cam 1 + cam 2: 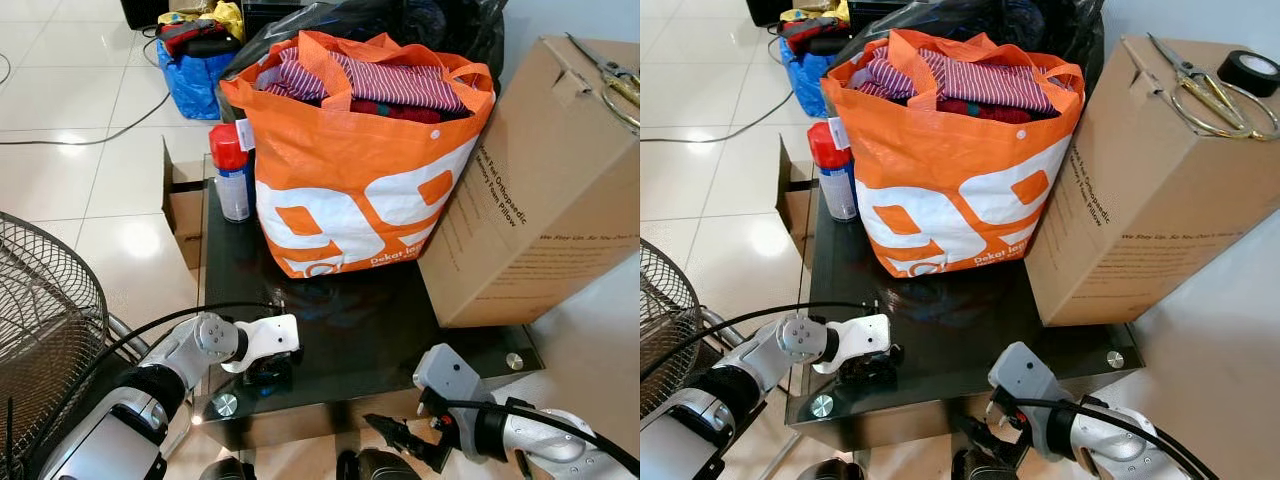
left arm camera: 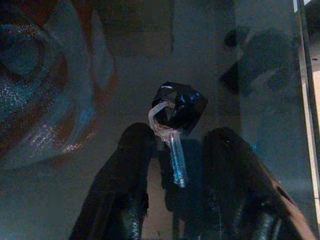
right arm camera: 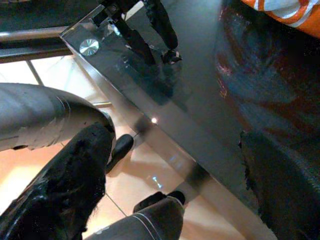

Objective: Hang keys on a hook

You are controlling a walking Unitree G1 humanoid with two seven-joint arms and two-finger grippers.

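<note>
1. The left gripper (image 2: 172, 200) hovers low over the dark glass worktop (image 1: 400, 330), its fingers (image 2: 125, 190) spread.
2. The key (image 2: 174, 131) lies flat between the fingertips, blade pointing back along them, black head just beyond.
3. The right gripper (image 1: 400, 432) hangs off the worktop's front edge, closer to me, fingers apart and empty.
4. I can't spot any hook.

Glossy dark glass table (image 1: 380, 330)
</note>
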